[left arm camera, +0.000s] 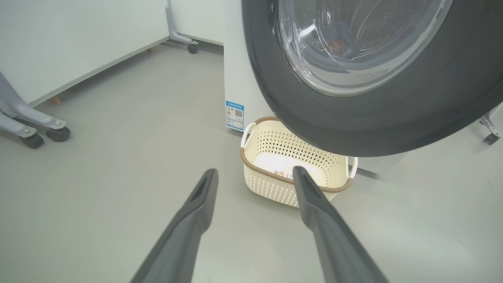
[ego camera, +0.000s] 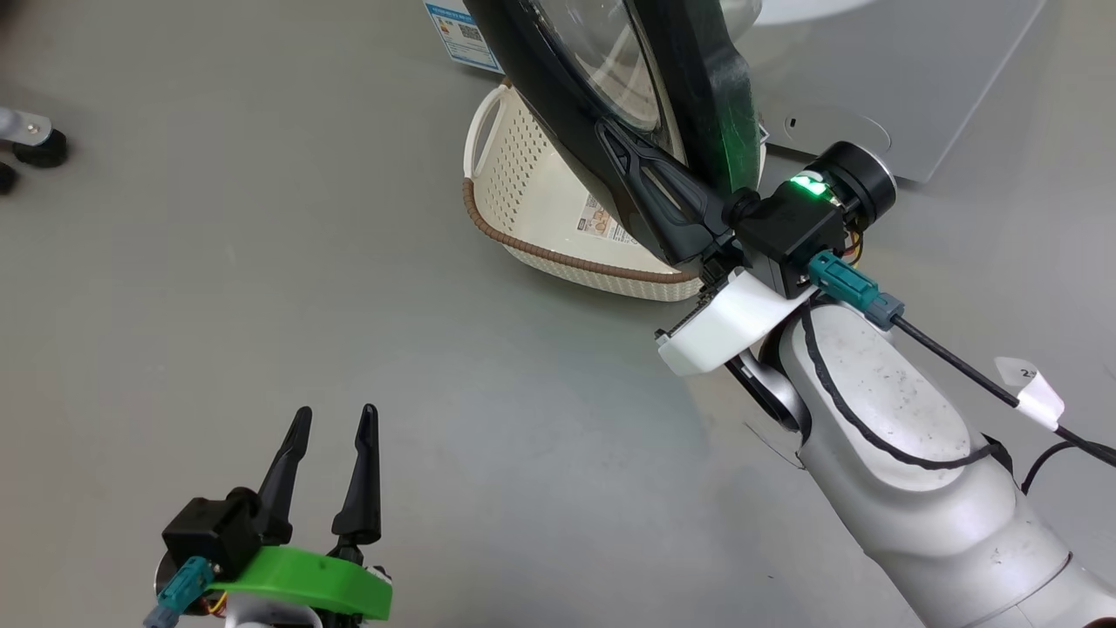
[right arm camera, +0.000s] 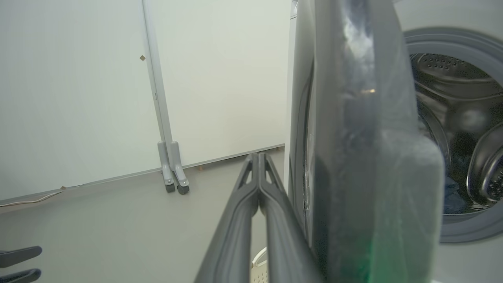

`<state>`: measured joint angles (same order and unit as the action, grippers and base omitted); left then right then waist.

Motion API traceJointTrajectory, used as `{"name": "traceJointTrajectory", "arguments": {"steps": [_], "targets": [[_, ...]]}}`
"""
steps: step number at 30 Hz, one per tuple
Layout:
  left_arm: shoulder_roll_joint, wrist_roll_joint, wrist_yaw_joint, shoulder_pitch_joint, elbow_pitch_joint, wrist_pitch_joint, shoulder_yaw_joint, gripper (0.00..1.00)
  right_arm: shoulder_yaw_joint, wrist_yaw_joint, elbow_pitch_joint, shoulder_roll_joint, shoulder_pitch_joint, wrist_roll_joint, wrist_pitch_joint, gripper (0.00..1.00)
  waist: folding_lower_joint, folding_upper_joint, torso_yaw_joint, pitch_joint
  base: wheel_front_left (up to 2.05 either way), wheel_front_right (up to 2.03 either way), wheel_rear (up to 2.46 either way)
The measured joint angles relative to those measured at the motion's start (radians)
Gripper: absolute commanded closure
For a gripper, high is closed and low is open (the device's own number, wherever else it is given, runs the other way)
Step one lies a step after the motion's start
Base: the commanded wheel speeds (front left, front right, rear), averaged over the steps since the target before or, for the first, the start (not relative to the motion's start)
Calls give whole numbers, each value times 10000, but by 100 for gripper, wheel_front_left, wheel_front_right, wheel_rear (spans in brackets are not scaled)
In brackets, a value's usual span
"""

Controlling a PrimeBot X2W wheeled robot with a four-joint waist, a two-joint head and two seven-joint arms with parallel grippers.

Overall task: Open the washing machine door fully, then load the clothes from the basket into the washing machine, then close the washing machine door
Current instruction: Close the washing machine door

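The washing machine door (ego camera: pixel 558 105) stands part open, its black ring and glass bowl over the cream basket (ego camera: pixel 540 187). My right gripper (ego camera: pixel 610 135) is shut and empty, its fingers (right arm camera: pixel 257 188) lying along the door's outer face near the free side edge. The steel drum (right arm camera: pixel 452 98) of the washing machine (ego camera: pixel 915 78) shows past the door's edge. Low in it lies a bit of blue cloth (right arm camera: pixel 454 196), the clothes. My left gripper (ego camera: pixel 335 410) hangs open over the floor, pointing at the basket (left arm camera: pixel 275 184). Inside the basket I see bare bottom and a sticker.
Grey floor spreads to the left and front of the machine. Wheeled stand feet (left arm camera: pixel 39 133) sit at the far left, and another castered post (right arm camera: pixel 173 173) stands by a white partition wall. A blue label (left arm camera: pixel 234 115) marks the machine's lower front.
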<state>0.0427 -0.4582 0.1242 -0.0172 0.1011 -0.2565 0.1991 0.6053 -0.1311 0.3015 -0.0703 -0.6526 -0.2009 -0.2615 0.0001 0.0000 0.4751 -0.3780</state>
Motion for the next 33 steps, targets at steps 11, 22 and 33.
{"name": "traceJointTrajectory", "arguments": {"steps": [11, 22, 33], "targets": [[-13, 0, 0, 358, -77, 0, 165, 0, -128, 0, 17, 0, -483, 90, 0, 100, 0, 0, -582, -438, 0, 0, 0], [-27, 8, 0, 727, -136, 0, 930, 0, -727, 0, 23, -8, -1040, 293, 0, 100, 0, 0, -979, -1015, 0, 0, 0], [-40, -4, 0, 852, -176, -2, 811, 0, -1143, 0, -12, -44, -1912, 633, 0, 100, 1, 0, -987, -1616, 0, 0, 0]]}}
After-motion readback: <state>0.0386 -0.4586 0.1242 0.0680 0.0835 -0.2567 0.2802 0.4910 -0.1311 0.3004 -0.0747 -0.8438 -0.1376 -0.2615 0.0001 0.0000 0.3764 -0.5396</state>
